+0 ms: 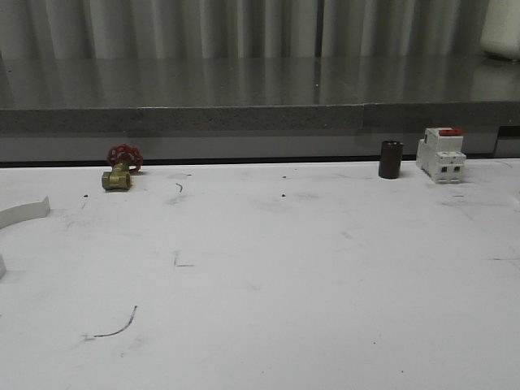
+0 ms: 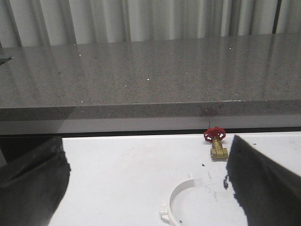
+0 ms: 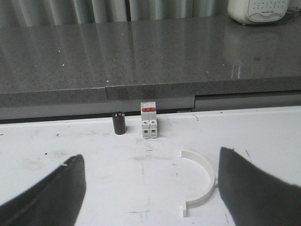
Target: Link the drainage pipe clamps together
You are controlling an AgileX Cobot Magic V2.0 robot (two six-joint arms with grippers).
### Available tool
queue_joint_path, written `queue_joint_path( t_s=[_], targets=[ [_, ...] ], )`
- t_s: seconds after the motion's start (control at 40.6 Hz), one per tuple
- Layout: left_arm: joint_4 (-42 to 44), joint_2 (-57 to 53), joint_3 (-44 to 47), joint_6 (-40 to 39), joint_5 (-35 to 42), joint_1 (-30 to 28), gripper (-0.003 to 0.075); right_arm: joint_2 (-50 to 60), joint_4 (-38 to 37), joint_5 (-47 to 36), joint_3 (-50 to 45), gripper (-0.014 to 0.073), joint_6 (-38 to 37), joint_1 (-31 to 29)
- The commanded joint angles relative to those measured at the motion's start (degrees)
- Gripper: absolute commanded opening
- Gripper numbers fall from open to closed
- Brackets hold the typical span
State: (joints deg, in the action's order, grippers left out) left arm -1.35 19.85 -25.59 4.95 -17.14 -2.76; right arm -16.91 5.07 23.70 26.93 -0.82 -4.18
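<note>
at the left edge of the white table [image 1: 268, 276], in the front view, one white clamp [image 1: 23, 213] pokes in as a curved strip lying flat. the left wrist view shows this half-ring [image 2: 178, 202] more fully: an arc lying on the table, with a small tab at its near end, well below the two dark fingers [image 2: 33, 183] of the left gripper [image 2: 150, 188], which are spread wide and grasp nothing. a brass valve [image 1: 119, 170] with a red handwheel stands near the table's far edge, toward the left, well apart from the clamp.

the right wrist view shows the second clamp [image 3: 201, 181], also flat on the table, its arc bulging toward one of the right gripper's [image 3: 153, 188] fingers [image 3: 256, 188] but lying well below it; they do not touch. these fingers too are spread apart and hold nothing. near the far edge toward the right stand a dark cylinder [image 1: 391, 159] and a white breaker [image 1: 441, 154] with a red top, close together but apart. a grey counter [image 1: 260, 101] runs behind the table.
</note>
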Motion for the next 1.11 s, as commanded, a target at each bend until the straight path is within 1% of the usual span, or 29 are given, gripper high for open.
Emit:
queue_joint_path(
  t_s=[0.0, 0.148, 0.271, 0.394, 0.517, 0.813, 1.084],
  targets=[
    [-2.1, 3.2, -2.5, 0.0, 2.9, 0.0, 0.0636, -0.9, -0.4, -4.9, 1.9, 0.0598, 0.3, -0.4],
    [-3.5, 13.4, -6.9, 0.0, -5.1, 0.0, 0.0636, -0.9, -0.4, -4.9, 1.9, 0.0598, 0.3, -0.4],
    [-4.3, 24.5, -12.5, 0.0, -13.0, 0.0, 0.0636, -0.9, -0.4, -4.9, 1.9, 0.0598, 0.3, -0.4],
    [-4.5, 35.0, -18.2, 0.0, -18.5, 0.0, 0.0636, -0.9, -0.4, -4.9, 1.9, 0.0598, 0.3, -0.4],
    [-4.5, 45.8, -24.3, 0.0, -20.7, 0.0, 0.0636, -0.9, -0.4, -4.9, 1.9, 0.0598, 0.3, -0.4],
    [-4.5, 66.4, -35.9, 0.0, -25.3, 0.4, 0.0636, -0.9, -0.4, -4.9, 1.9, 0.0598, 0.3, -0.4],
    [-4.3, 79.8, -43.8, 0.1, -26.0, 0.8, 0.0636, -0.9, -0.4, -4.9, 1.9, 0.0598, 0.3, -0.4]
  ],
)
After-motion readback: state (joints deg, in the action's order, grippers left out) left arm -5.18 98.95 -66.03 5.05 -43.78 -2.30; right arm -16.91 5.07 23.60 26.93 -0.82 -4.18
